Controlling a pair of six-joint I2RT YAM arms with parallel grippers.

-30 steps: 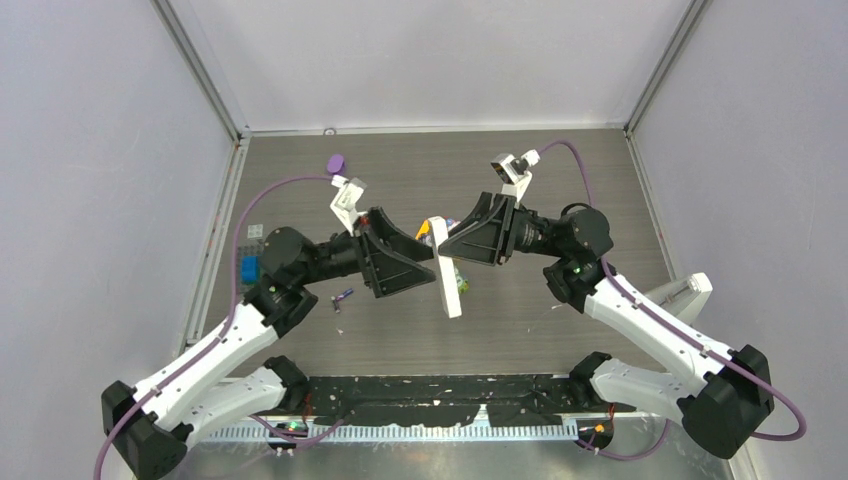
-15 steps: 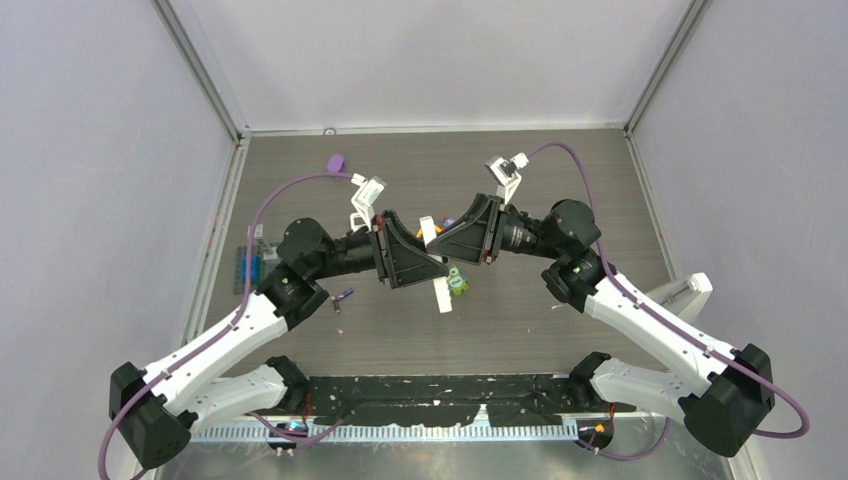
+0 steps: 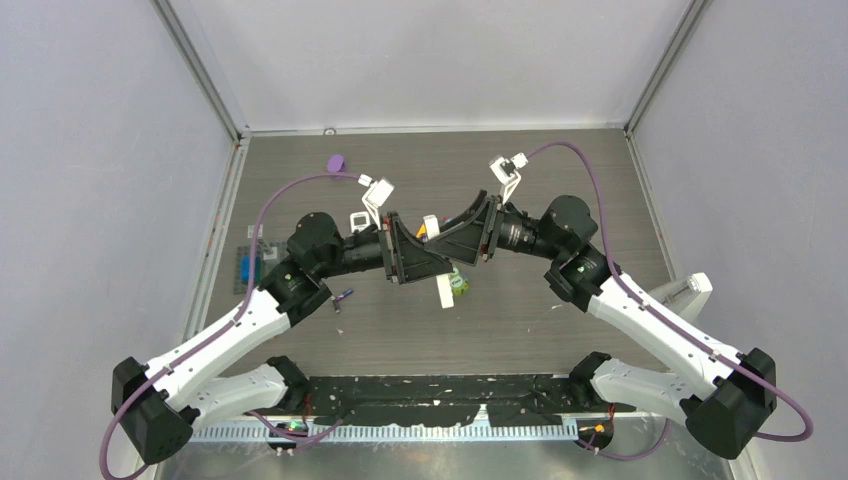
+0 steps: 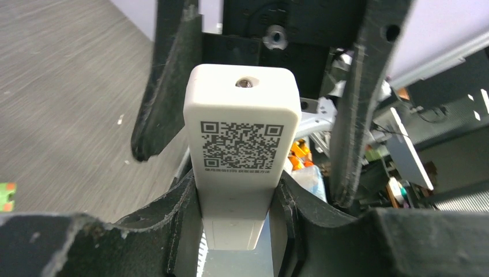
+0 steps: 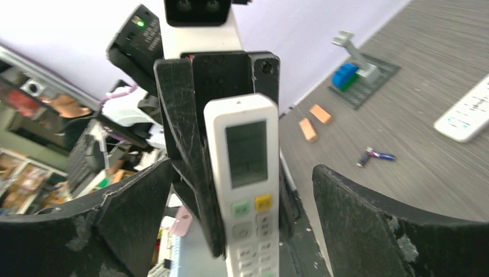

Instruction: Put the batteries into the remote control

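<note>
The white remote control (image 3: 443, 292) hangs in mid-air between the two arms at the table's middle. My left gripper (image 4: 236, 202) is shut on its lower sides, with its QR-code back (image 4: 242, 135) facing the left wrist camera. My right gripper (image 5: 245, 219) stands open around the button face (image 5: 245, 161), and both fingers are clear of it. A purple battery (image 3: 343, 296) lies on the table left of the arms and shows as well in the right wrist view (image 5: 375, 154). Small orange pieces (image 3: 425, 232) sit behind the remote; I cannot tell what they are.
A second white remote-like bar (image 3: 685, 290) lies near my left arm. A blue block (image 3: 248, 268) sits on a dark plate at the left, with two orange blocks (image 5: 314, 121) near it. A green toy (image 3: 458, 283) lies under the grippers, and a purple cap (image 3: 336, 162) sits at the back.
My left gripper moved in from the left and shut on the remote. My right gripper, which held the remote before, has opened and let go. The remote still hangs nearly level.
</note>
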